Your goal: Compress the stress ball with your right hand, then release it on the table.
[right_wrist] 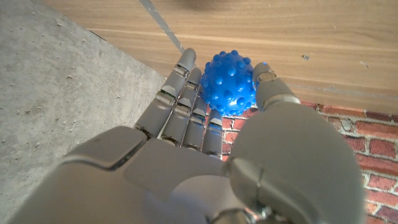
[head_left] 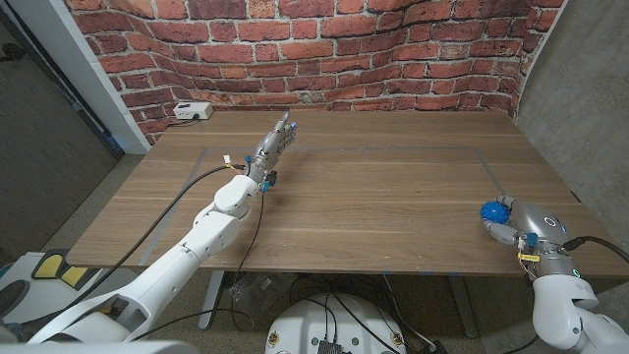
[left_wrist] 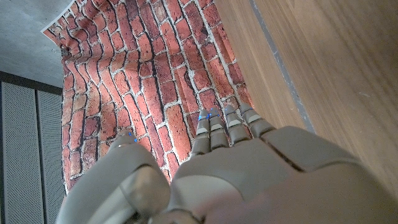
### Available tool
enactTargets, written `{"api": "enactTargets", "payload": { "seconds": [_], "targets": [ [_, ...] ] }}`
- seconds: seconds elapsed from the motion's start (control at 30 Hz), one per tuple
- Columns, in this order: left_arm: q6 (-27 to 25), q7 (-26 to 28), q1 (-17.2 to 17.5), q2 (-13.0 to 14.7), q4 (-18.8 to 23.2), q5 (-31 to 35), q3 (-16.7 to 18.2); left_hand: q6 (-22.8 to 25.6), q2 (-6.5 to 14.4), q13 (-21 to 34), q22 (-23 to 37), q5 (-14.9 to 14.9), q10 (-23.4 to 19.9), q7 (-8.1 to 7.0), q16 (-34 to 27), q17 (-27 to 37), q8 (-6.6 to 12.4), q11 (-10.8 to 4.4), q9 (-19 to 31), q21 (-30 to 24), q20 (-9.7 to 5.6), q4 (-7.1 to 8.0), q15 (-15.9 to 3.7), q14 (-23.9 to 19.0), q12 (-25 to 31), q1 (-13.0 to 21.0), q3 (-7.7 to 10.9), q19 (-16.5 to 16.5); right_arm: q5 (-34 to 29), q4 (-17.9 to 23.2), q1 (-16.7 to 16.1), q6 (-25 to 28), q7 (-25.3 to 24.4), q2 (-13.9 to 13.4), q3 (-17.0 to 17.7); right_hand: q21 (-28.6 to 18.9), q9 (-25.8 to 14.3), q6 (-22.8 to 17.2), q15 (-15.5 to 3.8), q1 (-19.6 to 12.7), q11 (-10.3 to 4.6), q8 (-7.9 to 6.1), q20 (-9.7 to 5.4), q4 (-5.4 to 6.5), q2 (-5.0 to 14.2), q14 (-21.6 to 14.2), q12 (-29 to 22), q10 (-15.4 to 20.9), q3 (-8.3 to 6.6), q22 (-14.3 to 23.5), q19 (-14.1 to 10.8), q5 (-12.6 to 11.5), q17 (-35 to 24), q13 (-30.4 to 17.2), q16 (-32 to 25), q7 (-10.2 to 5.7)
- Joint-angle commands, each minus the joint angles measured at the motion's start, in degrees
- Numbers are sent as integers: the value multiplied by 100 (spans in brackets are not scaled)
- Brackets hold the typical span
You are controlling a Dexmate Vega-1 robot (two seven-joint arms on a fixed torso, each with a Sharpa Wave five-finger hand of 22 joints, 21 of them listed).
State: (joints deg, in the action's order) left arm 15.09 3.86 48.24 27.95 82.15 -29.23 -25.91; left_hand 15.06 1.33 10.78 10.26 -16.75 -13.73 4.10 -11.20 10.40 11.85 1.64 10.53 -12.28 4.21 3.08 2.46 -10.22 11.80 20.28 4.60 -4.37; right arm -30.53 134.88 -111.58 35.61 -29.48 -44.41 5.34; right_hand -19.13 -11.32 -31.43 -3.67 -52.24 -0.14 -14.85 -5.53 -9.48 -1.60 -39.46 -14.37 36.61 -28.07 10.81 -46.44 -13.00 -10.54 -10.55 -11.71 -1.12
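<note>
A blue, knobbly stress ball (head_left: pixel 498 211) sits at the table's near right corner, in my right hand (head_left: pixel 527 229). In the right wrist view the ball (right_wrist: pixel 229 83) lies between the fingers (right_wrist: pixel 182 93) on one side and the thumb (right_wrist: pixel 272 87) on the other, both touching it. It still looks round. Whether the ball rests on the wood or hangs just above it, I cannot tell. My left hand (head_left: pixel 272 150) reaches out over the far left part of the table with its fingers (left_wrist: pixel 225 126) straight and together, holding nothing.
A white box (head_left: pixel 192 111) with a cable lies at the table's far left corner, against the brick wall (head_left: pixel 324 49). Grey tape lines (head_left: pixel 393 148) mark a rectangle on the wooden table (head_left: pixel 393 197). The table's right edge runs close to my right hand.
</note>
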Motion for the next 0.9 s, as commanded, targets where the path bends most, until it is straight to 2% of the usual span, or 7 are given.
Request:
{"api": "enactTargets", "payload": {
  "seconds": [0.03, 0.23, 0.8, 0.9],
  "targets": [
    [30, 43, 44, -3, 46, 15, 10, 21, 26, 28, 19, 19, -26, 4, 24, 17, -5, 2, 14, 14, 2, 2, 39, -33, 4, 21, -21, -9, -20, -282, 75, -1289, -636, 524, 135, -42, -10, -68, -224, -48, -22, -21, -283, 22, 23, -72, -23, 51, -43, 18, -35, 13, -33, -5, -21, -11],
    [43, 76, 71, 13, 88, 25, 32, 25, 29, 28, 19, 21, -34, -2, 26, 18, -5, -6, 14, 15, 2, 2, 34, -30, 6, 24, -23, -9, -94, -461, 156, -1908, -908, 687, 141, -46, -10, -68, -231, -97, -41, -10, -283, 11, 36, -78, -11, 60, -58, 21, -30, 15, -34, -5, -9, -16],
    [88, -4, -16, -24, 4, 27, 11, 32, 43, 29, 19, 32, -29, -2, 25, 18, -12, -4, 15, 17, 0, 2, 36, -37, -1, 35, -30, -16, -341, -775, 381, -2669, -1270, 1040, 71, -101, -9, -230, -312, -202, -104, -31, -341, 12, 47, -240, -20, 232, -75, 32, -110, 38, -37, -5, -20, -79],
    [82, -24, -37, -26, -16, 32, 0, 33, 46, 30, 18, 35, -32, -1, 25, 18, -13, 0, 15, 18, 4, 1, 41, -39, -1, 38, -32, -16, -393, -845, 420, -2760, -1379, 1106, 49, -127, -9, -356, -347, -245, -212, -58, -380, 20, 62, -334, -44, 374, -82, 39, -141, 49, -42, -6, -31, -122]
  ]
}}
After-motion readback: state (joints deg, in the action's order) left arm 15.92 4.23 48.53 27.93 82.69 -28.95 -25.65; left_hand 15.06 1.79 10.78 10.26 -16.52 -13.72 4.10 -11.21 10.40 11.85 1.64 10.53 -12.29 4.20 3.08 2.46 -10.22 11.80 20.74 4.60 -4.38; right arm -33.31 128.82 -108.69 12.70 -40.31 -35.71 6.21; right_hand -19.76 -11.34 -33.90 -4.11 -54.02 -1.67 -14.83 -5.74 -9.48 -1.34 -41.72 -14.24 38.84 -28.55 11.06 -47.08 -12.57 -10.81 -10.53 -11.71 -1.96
